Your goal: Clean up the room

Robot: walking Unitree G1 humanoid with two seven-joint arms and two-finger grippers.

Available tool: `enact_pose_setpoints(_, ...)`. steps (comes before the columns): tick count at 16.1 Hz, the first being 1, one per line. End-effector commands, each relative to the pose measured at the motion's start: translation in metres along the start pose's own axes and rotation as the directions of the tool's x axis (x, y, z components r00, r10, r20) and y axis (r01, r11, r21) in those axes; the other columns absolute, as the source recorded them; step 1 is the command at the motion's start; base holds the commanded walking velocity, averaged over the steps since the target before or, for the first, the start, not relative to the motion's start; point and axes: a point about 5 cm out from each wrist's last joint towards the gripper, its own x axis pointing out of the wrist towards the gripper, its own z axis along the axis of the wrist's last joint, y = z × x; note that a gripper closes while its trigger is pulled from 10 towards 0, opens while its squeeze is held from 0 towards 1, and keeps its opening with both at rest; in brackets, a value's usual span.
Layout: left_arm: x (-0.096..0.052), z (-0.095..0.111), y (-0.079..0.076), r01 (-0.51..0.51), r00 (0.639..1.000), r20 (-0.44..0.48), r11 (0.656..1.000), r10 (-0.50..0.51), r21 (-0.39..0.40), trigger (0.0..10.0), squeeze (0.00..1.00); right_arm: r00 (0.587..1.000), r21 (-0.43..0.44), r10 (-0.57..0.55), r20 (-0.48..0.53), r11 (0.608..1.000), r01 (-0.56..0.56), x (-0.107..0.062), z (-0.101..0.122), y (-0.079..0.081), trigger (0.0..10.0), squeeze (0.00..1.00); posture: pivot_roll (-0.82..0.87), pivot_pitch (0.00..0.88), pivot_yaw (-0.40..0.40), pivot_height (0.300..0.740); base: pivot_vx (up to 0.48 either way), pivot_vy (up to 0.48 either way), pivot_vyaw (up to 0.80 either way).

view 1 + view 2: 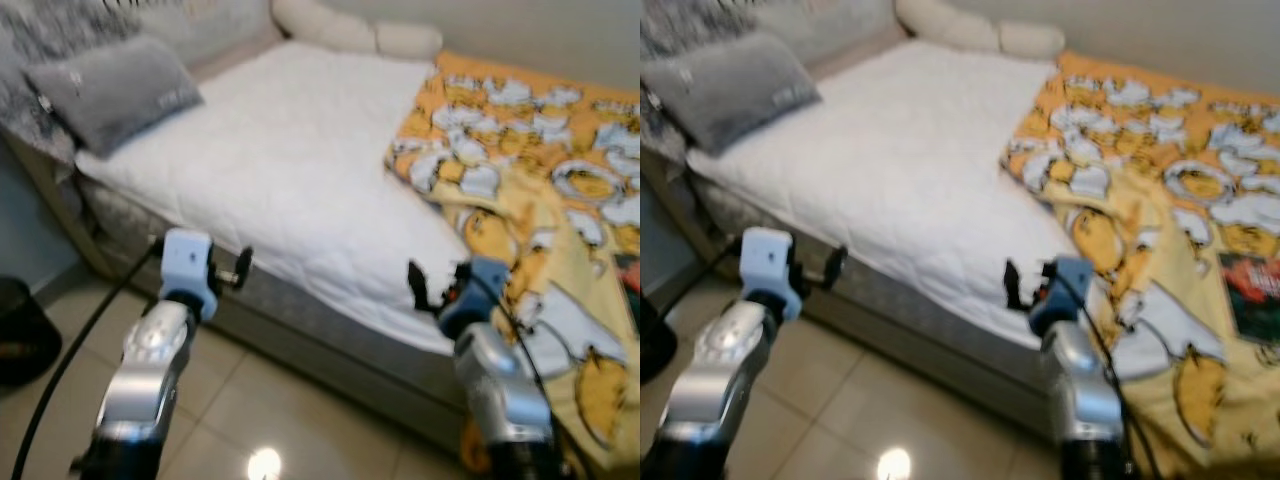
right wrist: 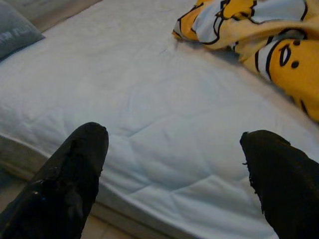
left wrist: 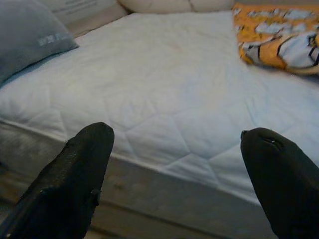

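We see the yellow cartoon-print blanket rumpled across the right half of the white quilted mattress. A grey pillow bears unreadable white lettering. Left gripper and right gripper hover spread wide, empty.

Bare white mattress ahead, hemmed by grey pillow and, seemingly, bunched blanket.
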Motion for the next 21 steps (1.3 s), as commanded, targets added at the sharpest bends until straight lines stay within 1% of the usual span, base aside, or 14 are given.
enact_pose_setpoints(1,0.0014,0.0021,-0.0011,0.003,1.000,0.009,1.000,-0.003,0.002,10.0,0.85,1.000,-0.021,0.009,0.007,1.000,-0.009,0.0004,0.0020,0.0009,10.0,1.00,0.05,0.000,0.012,0.740,0.000,-0.352,0.00)
enact_pose_setpoints(9,0.0017,0.0016,0.0004,0.002,1.000,0.007,1.000,-0.002,0.006,10.0,0.84,1.000,-0.021,0.014,0.009,1.000,-0.014,0.0014,0.0019,0.0019,10.0,1.00,0.05,0.000,0.017,0.740,0.000,-0.351,0.00)
enact_pose_setpoints(21,0.0037,0.0013,-0.0004,0.002,1.000,0.004,1.000,-0.002,0.004,10.0,0.84,1.000,-0.028,0.025,0.010,0.999,-0.025,0.0032,0.0039,0.0013,10.0,1.00,0.05,0.000,0.018,0.740,0.000,-0.352,0.46)
